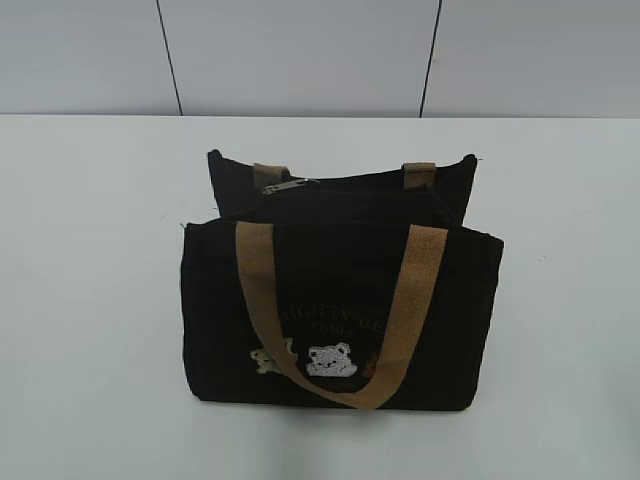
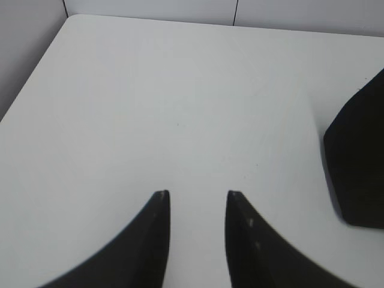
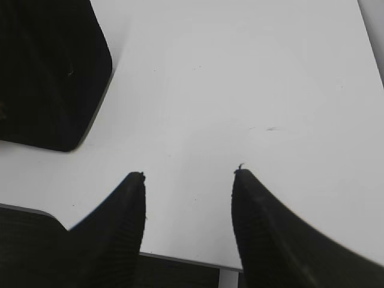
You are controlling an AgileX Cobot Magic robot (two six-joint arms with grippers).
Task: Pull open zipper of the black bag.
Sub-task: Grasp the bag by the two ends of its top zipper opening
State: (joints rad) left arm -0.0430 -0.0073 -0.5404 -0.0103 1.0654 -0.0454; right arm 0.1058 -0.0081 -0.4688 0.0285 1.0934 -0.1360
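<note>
Both hands, left [image 2: 198, 195] and right [image 3: 191, 174], parted, gripping nothing.

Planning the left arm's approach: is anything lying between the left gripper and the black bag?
Nothing: the left wrist view shows only bare white table between the open left gripper and the black bag.

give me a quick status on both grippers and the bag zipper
Left gripper open, empty. Right gripper open, empty. Small black fabric bag upright on white table, silver zipper pull at left end, untouched. Nothing in the way.
</note>
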